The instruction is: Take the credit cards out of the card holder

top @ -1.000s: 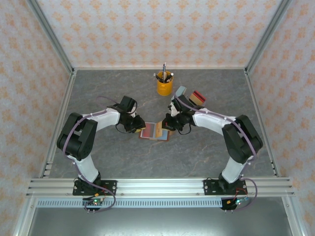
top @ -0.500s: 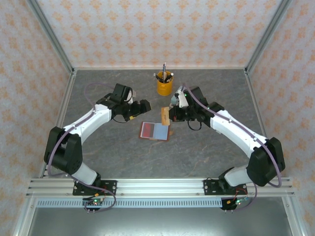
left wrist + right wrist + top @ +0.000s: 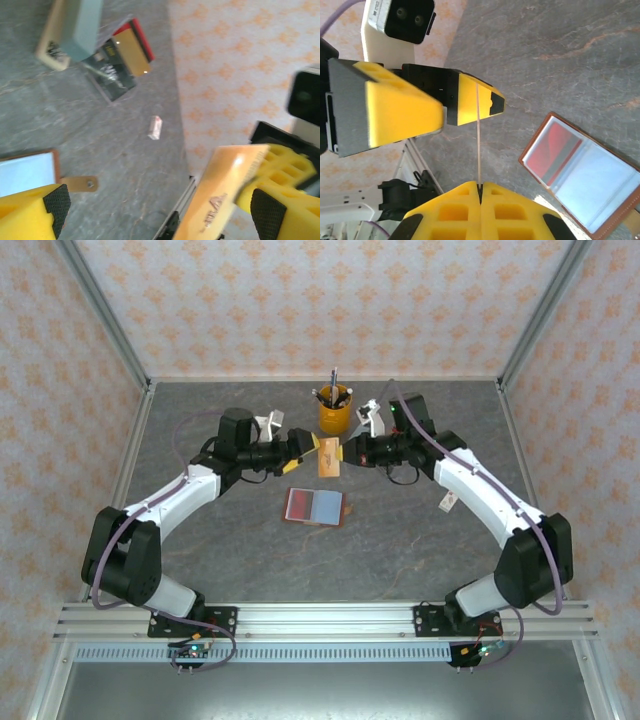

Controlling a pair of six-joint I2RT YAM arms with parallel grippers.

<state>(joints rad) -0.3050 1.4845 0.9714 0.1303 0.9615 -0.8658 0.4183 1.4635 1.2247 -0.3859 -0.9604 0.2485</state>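
Note:
The card holder (image 3: 315,506) lies open and flat on the table, a red credit card (image 3: 552,152) showing in its left pocket, its snap tab (image 3: 77,184) sticking out. My right gripper (image 3: 345,452) is shut on a yellow credit card (image 3: 328,457), held upright above the table in front of the cup. In the right wrist view this card (image 3: 478,135) is edge-on, pinched at my right gripper (image 3: 480,186). My left gripper (image 3: 303,449) is open at the card's other side. In the left wrist view the card (image 3: 220,200) stands between the left gripper's (image 3: 160,212) spread fingers, close to the right one.
A yellow pen cup (image 3: 335,412) stands just behind both grippers. A pale blue block on a tan base (image 3: 70,30) and a small pile of red, yellow and black cards (image 3: 125,55) lie beyond. A small white tag (image 3: 447,502) lies near the right arm.
Both grippers left the card holder and moved up and back toward the cup. The right one lifted the yellow card out. The left one opened and came up to the card.

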